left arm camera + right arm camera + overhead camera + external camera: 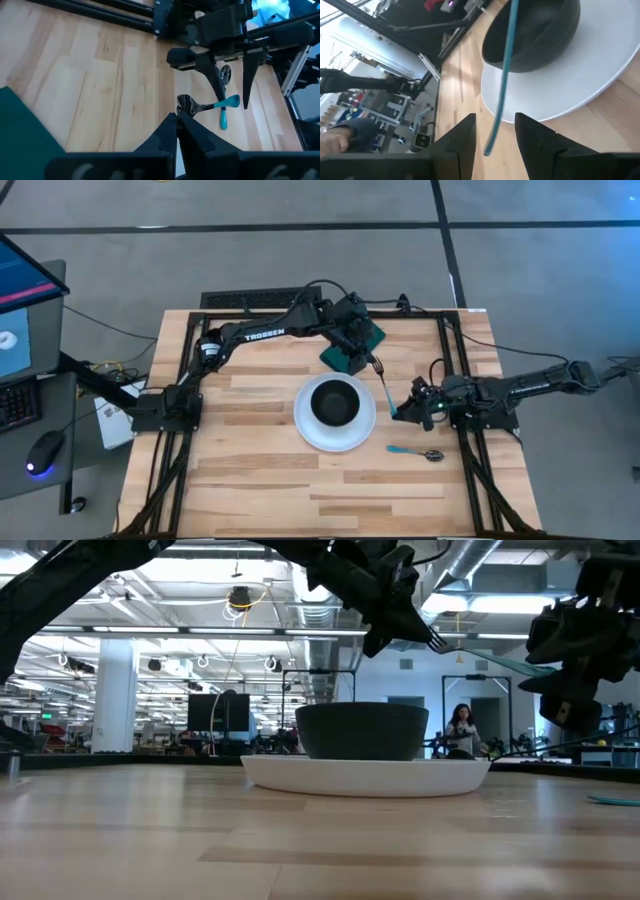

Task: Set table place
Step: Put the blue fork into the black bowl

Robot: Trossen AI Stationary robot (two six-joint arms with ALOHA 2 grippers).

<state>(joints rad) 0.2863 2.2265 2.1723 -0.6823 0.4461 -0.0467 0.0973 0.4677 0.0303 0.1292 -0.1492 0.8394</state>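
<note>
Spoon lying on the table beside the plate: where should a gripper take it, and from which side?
Grip the spoon on its teal handle, about midway, coming straight down with fingers across its narrow width. It lies flat on the table, so only the top is open; the rounded bowl end would likely slip.

Light-wood planked table (260,480), glossy white plate (310,430), matt dark bowl (335,402), perhaps ceramic.

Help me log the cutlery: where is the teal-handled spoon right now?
In the high view the teal-handled spoon lies flat on the table, right of the white plate and just in front of the right gripper.
</note>
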